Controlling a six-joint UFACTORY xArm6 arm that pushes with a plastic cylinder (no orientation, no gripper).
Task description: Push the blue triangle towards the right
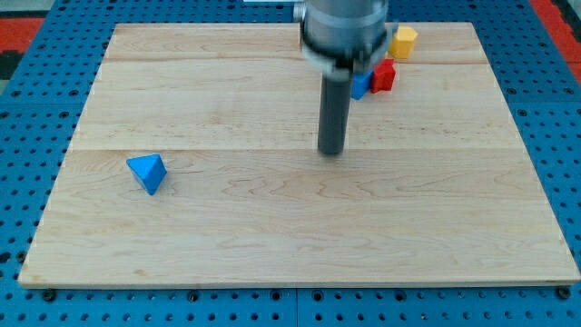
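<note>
The blue triangle (148, 172) lies on the wooden board (290, 227) at the view's left, a little below the middle. My tip (331, 151) rests on the board near the centre, well to the right of the blue triangle and slightly above it. They are far apart, with bare wood between them. The rod hangs from the arm's grey body at the view's top.
A yellow block (403, 41), a red block (384, 75) and a blue block (361, 86) partly hidden by the arm cluster at the view's top right. A blue perforated surface (27, 136) surrounds the board.
</note>
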